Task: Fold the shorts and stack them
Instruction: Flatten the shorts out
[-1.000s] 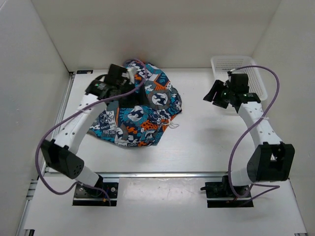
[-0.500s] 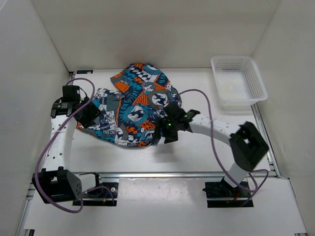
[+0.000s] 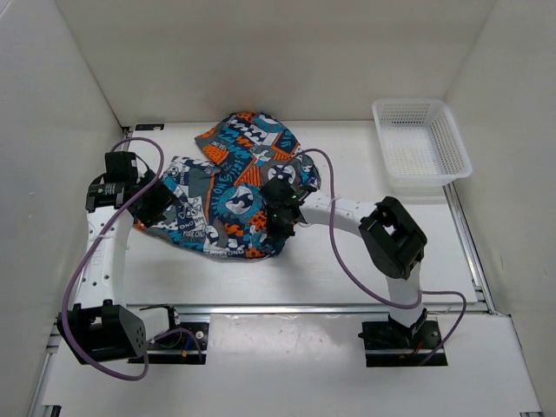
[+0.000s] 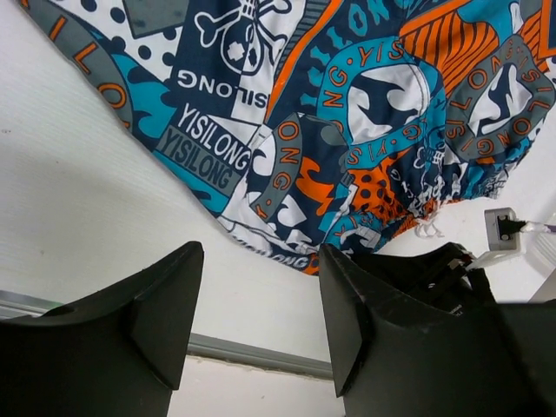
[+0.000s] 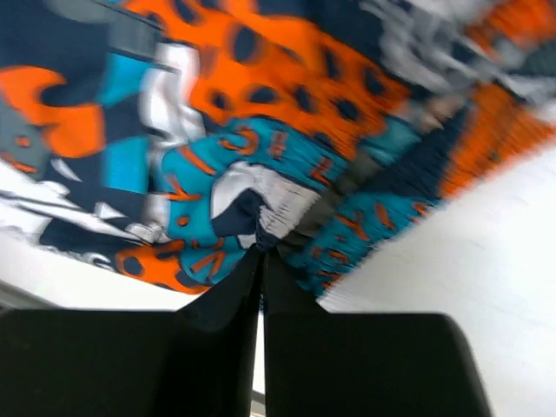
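Shorts (image 3: pixel 234 195) lie crumpled on the table (image 3: pixel 365 261), well apart from the basket (image 3: pixel 421 143), on the left arm's side of it. Cloth is not flat: the part level with the basket is bunched over itself, and the gathered waistband faces the basket. Right gripper (image 3: pixel 280 217) sits on the edge nearest the basket, fingers pressed together on a small pucker of cloth. Its wrist view is blurred, so depth of bite is unclear. Left gripper (image 3: pixel 155 204) is at the edge farthest from the basket, jaws spread wide, nothing between them, hem just ahead. Judged step: spreading the cloth out before any fold. Risks: the right's thin pinch could slip under a pull toward the basket. With the left unclamped, that pull would drag the whole heap instead of stretching it. The left might close on one layer only, leaving a twist. The purple cable (image 3: pixel 334 248) near the waistband might snag.
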Action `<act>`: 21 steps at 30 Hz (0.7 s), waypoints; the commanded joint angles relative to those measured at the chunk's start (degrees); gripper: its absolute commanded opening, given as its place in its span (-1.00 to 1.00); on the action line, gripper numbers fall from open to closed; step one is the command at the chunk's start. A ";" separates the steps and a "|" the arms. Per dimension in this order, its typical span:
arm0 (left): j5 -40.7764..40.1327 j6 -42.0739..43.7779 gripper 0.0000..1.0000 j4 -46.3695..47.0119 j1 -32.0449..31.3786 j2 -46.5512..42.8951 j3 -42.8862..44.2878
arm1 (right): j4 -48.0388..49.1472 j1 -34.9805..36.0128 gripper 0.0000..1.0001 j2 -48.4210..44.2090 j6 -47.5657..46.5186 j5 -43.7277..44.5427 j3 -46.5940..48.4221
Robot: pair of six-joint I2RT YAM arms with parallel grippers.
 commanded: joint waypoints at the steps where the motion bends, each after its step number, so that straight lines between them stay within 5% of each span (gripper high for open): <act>1: 2.17 1.23 0.34 0.81 0.31 -0.76 0.55 | -2.83 -1.30 -1.00 -7.64 -0.40 5.00 -4.99; 6: 5.16 3.33 0.52 1.61 0.31 1.44 0.55 | -4.31 -9.20 -1.00 -21.10 0.74 11.68 -22.19; 11: 6.30 3.95 0.63 2.92 0.31 3.47 -2.60 | -8.00 -15.63 -0.91 -31.57 -1.63 16.35 -27.77; 14: 6.31 3.26 0.63 3.54 -0.21 2.95 -7.87 | -11.26 -18.52 -0.32 -34.03 -1.64 20.66 -29.26; 15: 6.31 2.64 0.61 3.54 -0.21 2.33 -9.63 | -11.87 -20.27 0.06 -35.95 -0.94 20.66 -30.83; 18: 7.80 0.01 0.63 2.93 -0.21 -1.27 -17.71 | -11.88 -23.35 0.58 -40.78 0.47 16.81 -33.47; 21: 8.94 -2.72 0.68 1.79 -2.05 -5.75 -25.45 | -11.18 -25.64 0.65 -45.62 1.18 10.24 -35.15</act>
